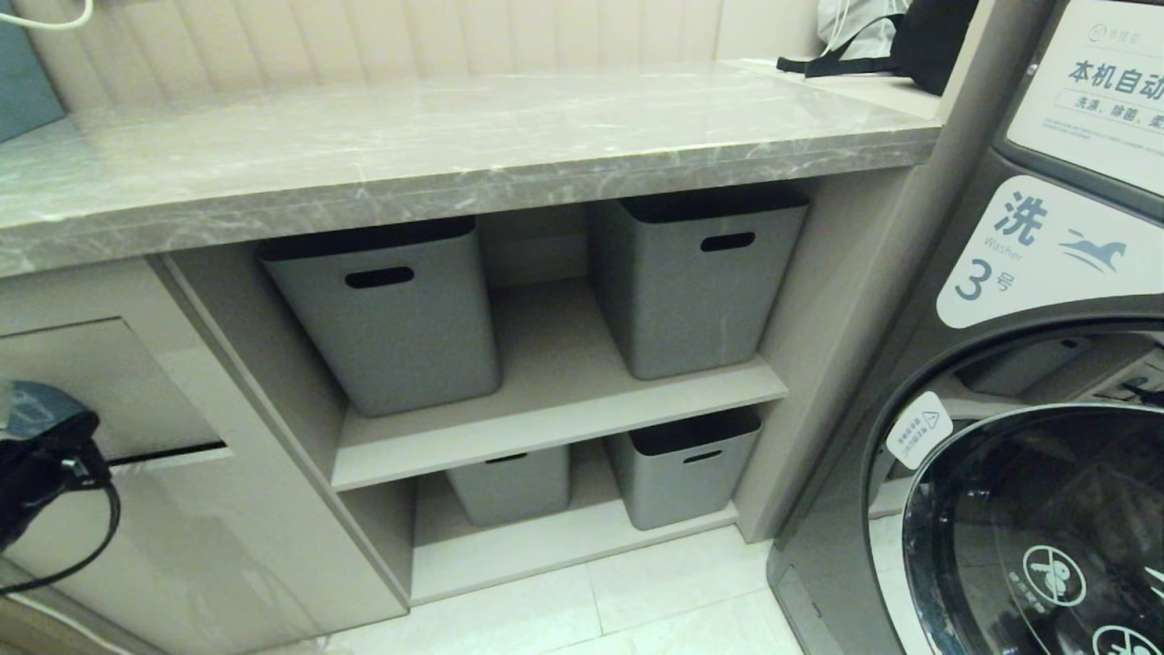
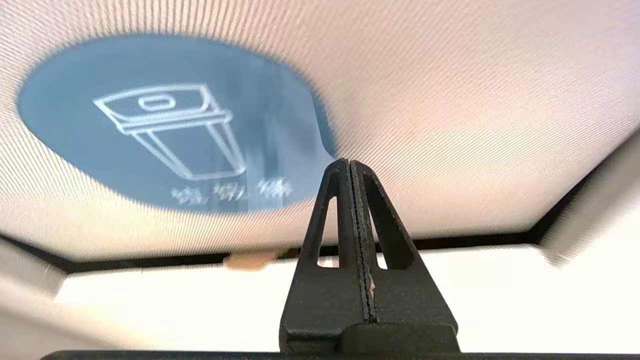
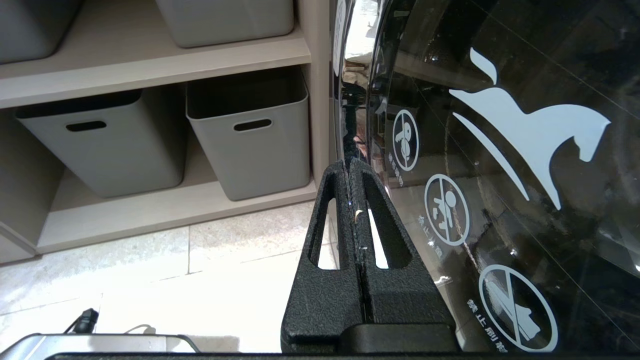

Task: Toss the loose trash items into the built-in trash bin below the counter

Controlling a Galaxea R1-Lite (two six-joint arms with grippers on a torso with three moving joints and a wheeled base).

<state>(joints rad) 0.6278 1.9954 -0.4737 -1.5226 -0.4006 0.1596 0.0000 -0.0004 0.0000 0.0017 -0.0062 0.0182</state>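
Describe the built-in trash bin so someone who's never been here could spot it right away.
Find the long grey marble-look counter. Under its left end, beside the open shelves, is a beige cabinet front with a rectangular flap. Unlike the grey tubs with slot handles, the flap carries a rounded blue sticker with a white bin icon.

Self-service laundry room, judging by fittings. Numbered front-loading washing machine (image 1: 1018, 437) with printed instruction panels and prohibition stickers on its door. Grey marble-look counter (image 1: 409, 155) alongside, grey plastic tubs (image 1: 391, 318) on open shelves (image 1: 555, 400) beneath, labelled trash bin (image 1: 109, 391) built into cabinet, tiled floor (image 1: 637, 609).
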